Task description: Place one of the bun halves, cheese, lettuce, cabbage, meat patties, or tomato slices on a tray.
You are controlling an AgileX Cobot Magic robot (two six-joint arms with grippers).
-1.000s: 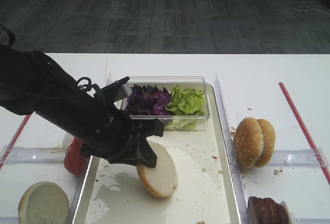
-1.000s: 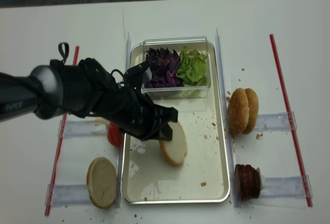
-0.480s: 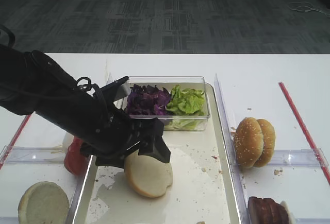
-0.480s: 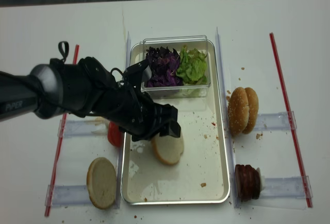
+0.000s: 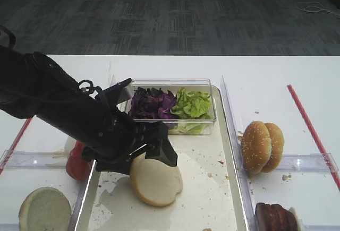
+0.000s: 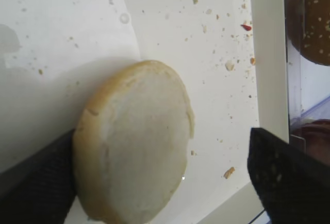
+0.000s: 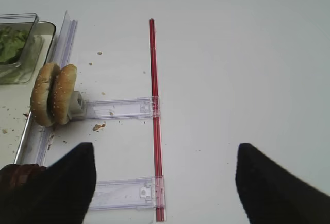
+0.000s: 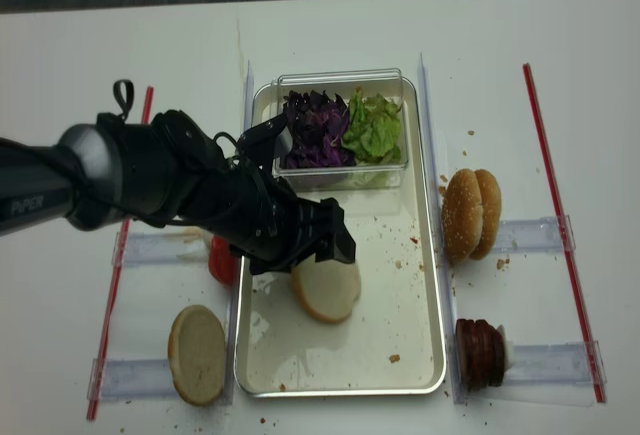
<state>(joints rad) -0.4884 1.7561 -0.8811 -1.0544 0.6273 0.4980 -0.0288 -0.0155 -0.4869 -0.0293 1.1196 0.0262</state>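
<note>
On tray (image 8: 420, 315): bun half (image 8: 326, 290) tilted; left gripper (image 6: 160, 183) spread, maybe touching.

Between the black fingers of the left gripper (image 6: 154, 167) lies a bun half (image 6: 135, 144) with a whitish cut face and a light tan rim. Under it, the tray (image 8: 410, 340) is cream-white, flecked with brown crumbs. Beyond the gripper, the clear plastic box (image 8: 342, 80) shows dark purple cabbage (image 8: 315, 130) next to bright green lettuce (image 8: 374, 127). Behind the gripper's arm peek red tomato slices (image 8: 221, 260), and nearer the camera a plain bun half (image 8: 198, 353) has a yellower face. Far to the gripper's right, sesame-seeded buns (image 8: 470, 215) are golden brown with pale seeds, and the meat patties (image 8: 480, 352) are dark reddish-brown. The table (image 5: 265, 71) is white with red strips (image 8: 560, 225).
</note>
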